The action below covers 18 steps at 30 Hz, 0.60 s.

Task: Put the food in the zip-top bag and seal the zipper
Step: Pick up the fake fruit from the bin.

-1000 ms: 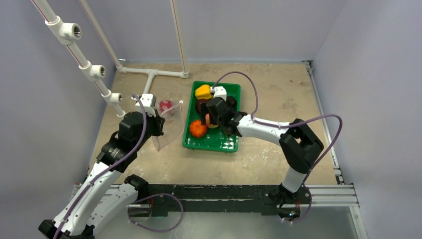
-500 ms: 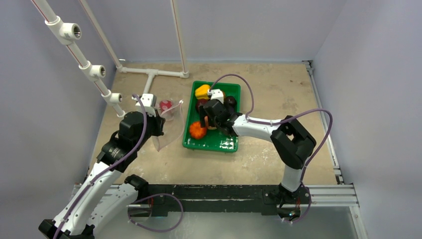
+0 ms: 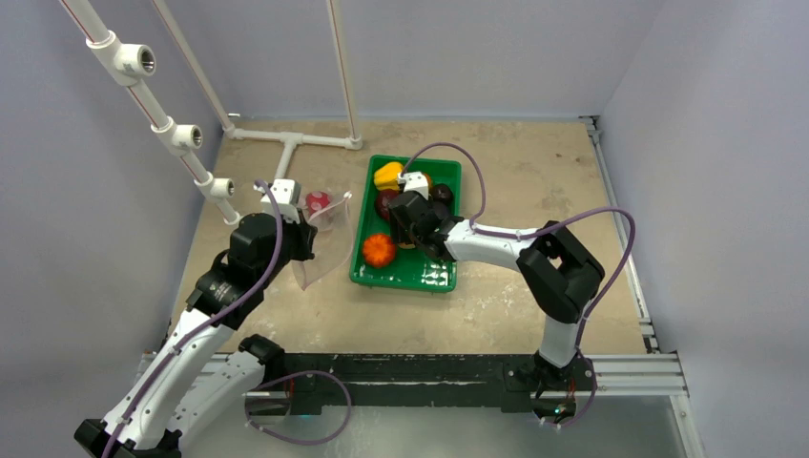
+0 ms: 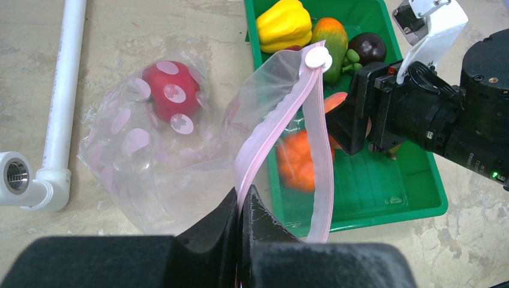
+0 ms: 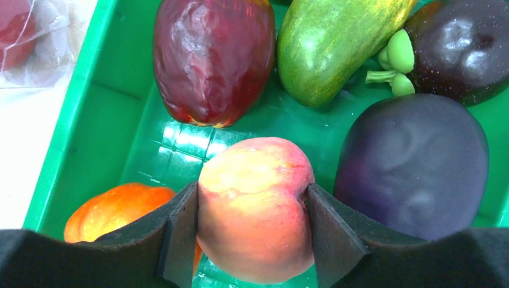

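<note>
The clear zip-top bag lies left of the green tray, mouth open toward it; it also shows in the top view. A red toy piece with pale spots is inside. My left gripper is shut on the pink zipper strip. My right gripper is low in the tray, shut on the peach. Around it lie the dark red piece, green-orange mango, purple eggplant, orange and yellow pepper.
White pipes run along the back left of the table, and one pipe lies just left of the bag. The right arm reaches across the tray's near right side. Walls close in the table on three sides.
My right gripper has shifted a little down inside the tray, onto the peach. The left arm and the bag have not moved.
</note>
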Tool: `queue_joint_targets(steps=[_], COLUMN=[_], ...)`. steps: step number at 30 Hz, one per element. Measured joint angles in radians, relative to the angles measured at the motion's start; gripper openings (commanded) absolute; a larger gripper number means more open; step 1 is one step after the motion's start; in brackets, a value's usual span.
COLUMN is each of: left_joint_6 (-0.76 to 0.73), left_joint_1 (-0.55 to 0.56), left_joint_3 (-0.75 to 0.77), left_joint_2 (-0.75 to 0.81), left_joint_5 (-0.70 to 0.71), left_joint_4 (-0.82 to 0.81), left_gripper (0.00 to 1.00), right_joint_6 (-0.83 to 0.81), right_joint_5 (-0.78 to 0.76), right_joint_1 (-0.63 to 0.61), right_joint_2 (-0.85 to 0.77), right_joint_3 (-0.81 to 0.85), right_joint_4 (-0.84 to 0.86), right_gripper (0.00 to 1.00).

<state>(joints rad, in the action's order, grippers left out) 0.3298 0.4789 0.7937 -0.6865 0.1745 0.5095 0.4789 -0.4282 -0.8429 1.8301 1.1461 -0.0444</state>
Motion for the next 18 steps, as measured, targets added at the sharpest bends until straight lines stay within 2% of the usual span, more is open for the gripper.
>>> queue_joint_targets(steps=[11, 18], left_joint_6=[0.0, 0.0], left_joint_1=[0.0, 0.0], left_joint_3=[0.0, 0.0], left_joint_2=[0.0, 0.0], left_joint_5=[0.0, 0.0], left_joint_4=[0.0, 0.0], left_gripper=[0.0, 0.0], right_joint_6=[0.003, 0.007], right_joint_5=[-0.007, -0.024], right_joint_1=[-0.008, -0.096], right_joint_2=[-0.122, -0.22], right_joint_3=[0.0, 0.051], right_joint_4=[-0.015, -0.02], right_gripper=[0.36, 0.36])
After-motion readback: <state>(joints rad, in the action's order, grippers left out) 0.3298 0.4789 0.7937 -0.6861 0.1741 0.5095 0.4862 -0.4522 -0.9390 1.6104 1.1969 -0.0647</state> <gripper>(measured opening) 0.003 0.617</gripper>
